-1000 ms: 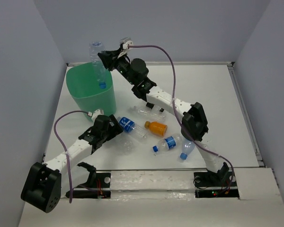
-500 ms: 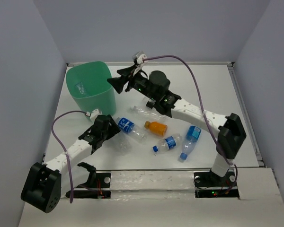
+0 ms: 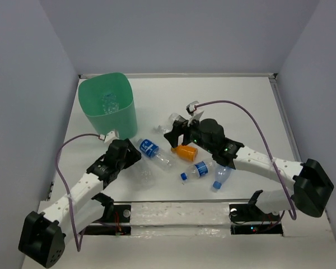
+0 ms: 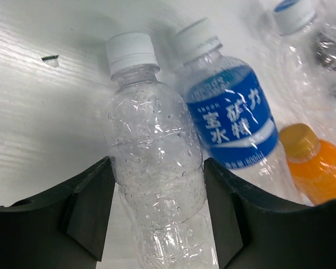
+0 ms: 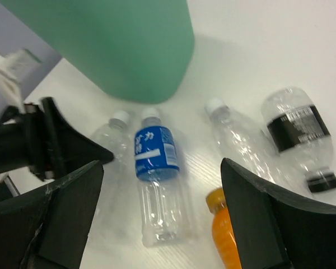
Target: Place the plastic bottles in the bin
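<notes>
Left gripper (image 4: 157, 168): clenched on a clear bottle (image 4: 154, 190) that is just being lifted off the table (image 4: 39, 112), one finger against each side.
Right gripper (image 5: 162, 165): released, jaws wide with nothing between them, hanging above the blue-label bottle (image 5: 155, 148).
Bin (image 3: 122, 119): upright at the far left, one bottle (image 3: 108, 102) inside.
Also on the table: blue-label bottle just beside the gripped one, orange bottle (image 3: 185, 151) nearby, black-label bottle (image 5: 297, 129) (black cap too).

- A robotics lab test cell is showing here: plain grey walls (image 3: 179, 33) are enclosing a white bench (image 3: 257, 101).
- A left arm (image 3: 84, 188) and a right arm (image 3: 257, 162) are sitting bolted at its near edge, each trailing a purple cable (image 3: 63, 152).
</notes>
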Robot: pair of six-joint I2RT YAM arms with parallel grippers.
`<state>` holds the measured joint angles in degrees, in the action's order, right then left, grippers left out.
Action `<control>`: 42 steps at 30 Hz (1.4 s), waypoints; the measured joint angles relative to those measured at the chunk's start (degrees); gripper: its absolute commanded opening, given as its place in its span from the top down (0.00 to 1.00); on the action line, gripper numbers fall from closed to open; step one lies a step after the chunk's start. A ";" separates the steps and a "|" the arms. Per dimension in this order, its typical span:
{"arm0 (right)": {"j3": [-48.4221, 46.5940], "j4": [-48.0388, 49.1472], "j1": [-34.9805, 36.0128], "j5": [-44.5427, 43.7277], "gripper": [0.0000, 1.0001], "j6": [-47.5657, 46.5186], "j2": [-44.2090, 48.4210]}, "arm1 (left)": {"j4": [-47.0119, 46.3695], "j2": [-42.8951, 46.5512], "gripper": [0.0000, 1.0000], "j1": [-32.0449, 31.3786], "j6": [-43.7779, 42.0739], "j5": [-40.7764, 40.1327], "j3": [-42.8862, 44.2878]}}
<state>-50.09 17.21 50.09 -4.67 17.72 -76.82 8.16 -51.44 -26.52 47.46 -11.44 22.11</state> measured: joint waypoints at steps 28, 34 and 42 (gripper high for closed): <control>16.83 -44.15 -21.62 -27.45 0.00 23.67 28.70 | 1.60 -16.63 0.64 -0.28 -33.24 -35.32 58.23; 17.51 -44.13 -24.87 -26.36 0.00 26.03 28.24 | -3.37 -27.32 0.63 3.96 -41.75 -41.09 58.10; 19.19 -42.27 -29.05 -22.77 0.00 26.51 20.44 | -13.68 -27.45 0.08 5.22 -48.94 -46.14 50.49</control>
<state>-30.89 -25.06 21.04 -27.44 44.23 -56.38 -5.52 -78.89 -21.30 -1.48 -57.58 72.60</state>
